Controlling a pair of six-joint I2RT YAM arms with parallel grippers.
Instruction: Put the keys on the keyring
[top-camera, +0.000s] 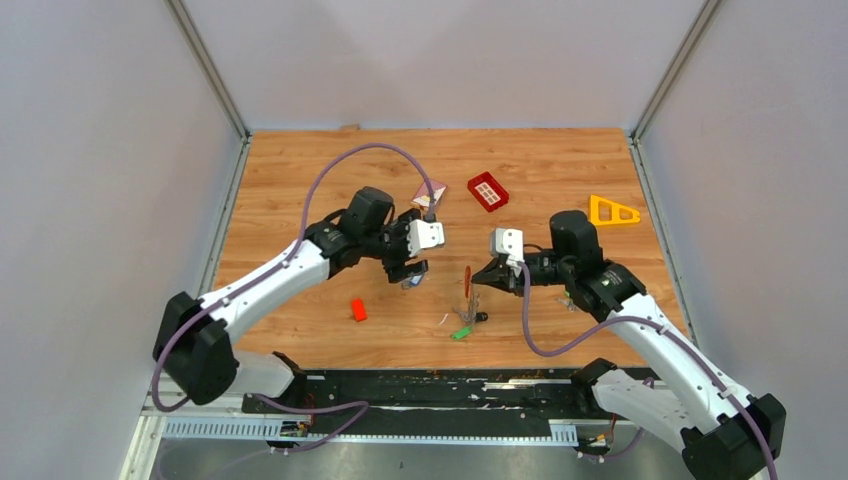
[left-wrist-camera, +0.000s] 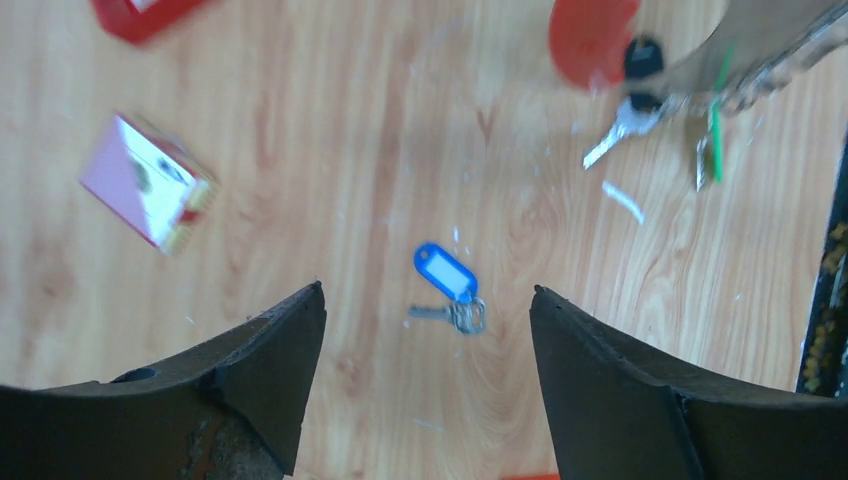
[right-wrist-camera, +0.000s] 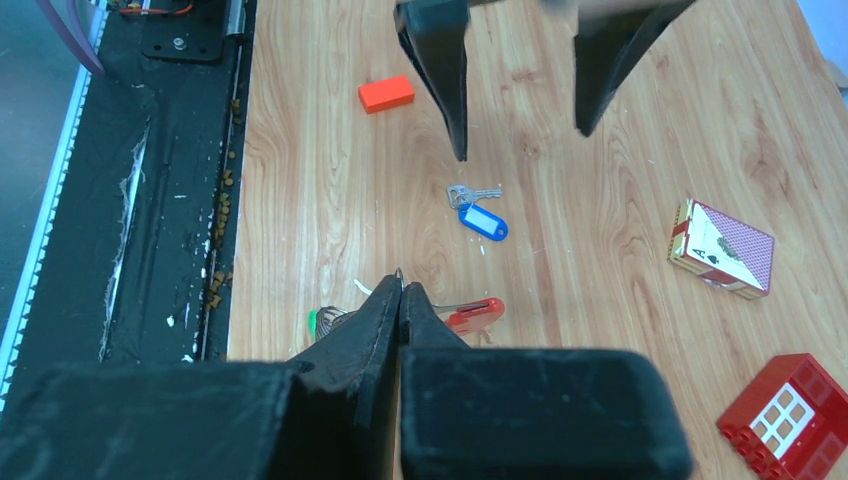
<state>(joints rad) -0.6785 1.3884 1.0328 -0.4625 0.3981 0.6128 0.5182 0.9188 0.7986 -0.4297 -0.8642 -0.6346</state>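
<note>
Keyring (right-wrist-camera: 474, 314) pinched in right tool (right-wrist-camera: 401, 290); left tool (right-wrist-camera: 520, 143) spread wide above blue-tagged key (left-wrist-camera: 446, 272)

Bright even light, soft faint shadows, left wrist view blurred toward top

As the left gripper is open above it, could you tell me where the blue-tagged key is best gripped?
Probably the blue tag, pinched across its narrow sides, not the thin silver blade. Both lie flat on the table, so come straight down; the open left gripper straddles it. The tag sits diagonal to the fingers, so a slight wrist turn may help.
</note>
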